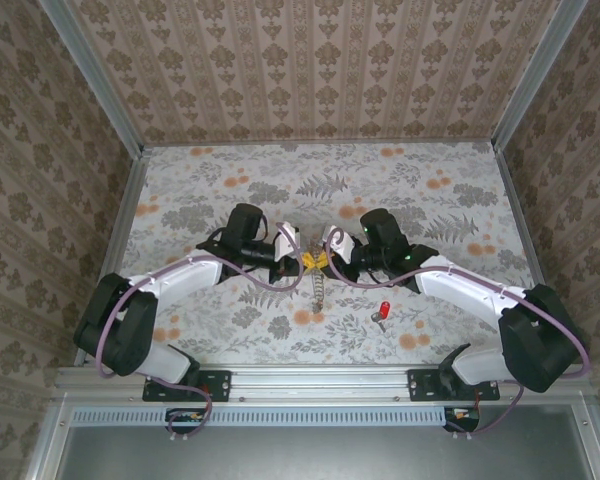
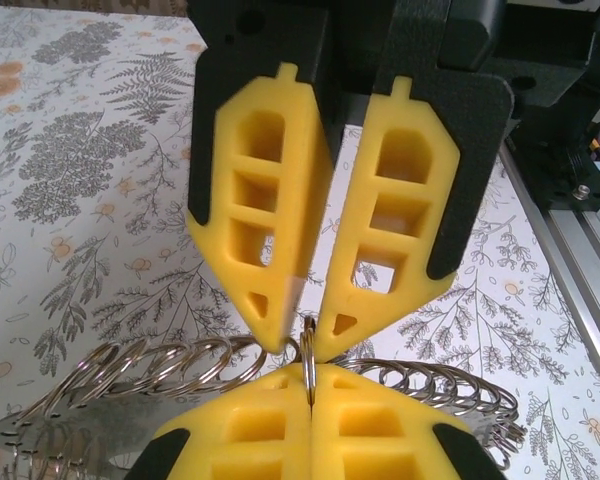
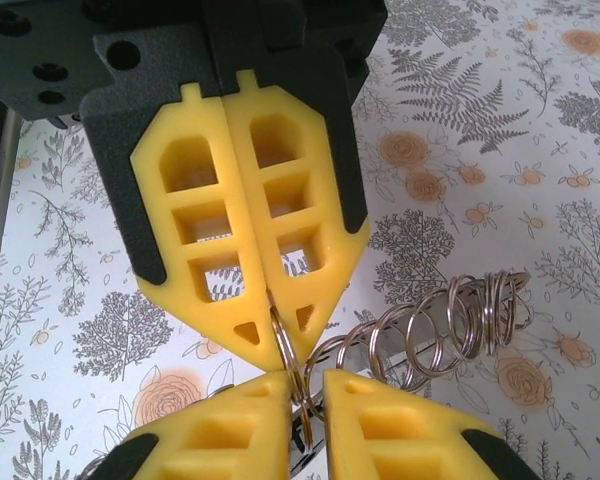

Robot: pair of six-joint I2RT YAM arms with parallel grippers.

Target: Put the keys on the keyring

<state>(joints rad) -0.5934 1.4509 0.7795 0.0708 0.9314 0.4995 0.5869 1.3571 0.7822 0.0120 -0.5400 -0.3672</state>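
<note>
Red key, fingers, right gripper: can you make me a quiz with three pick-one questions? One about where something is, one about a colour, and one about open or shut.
1. Where is the red key?
A. hanging on the keyring
B. lying on the table
C. in the right gripper

2. What colour are the fingers?
A. blue
B. green
C. yellow

3. How is the right gripper?
A. closing on the keyring
B. wide open
C. shut on nothing

Answers:
1 B: the top view shows it flat on the flowered table, away from the grippers.
2 C: both wrist views show yellow fingers.
3 A: its fingertips are still slightly apart with a ring of the keyring between them.
</note>
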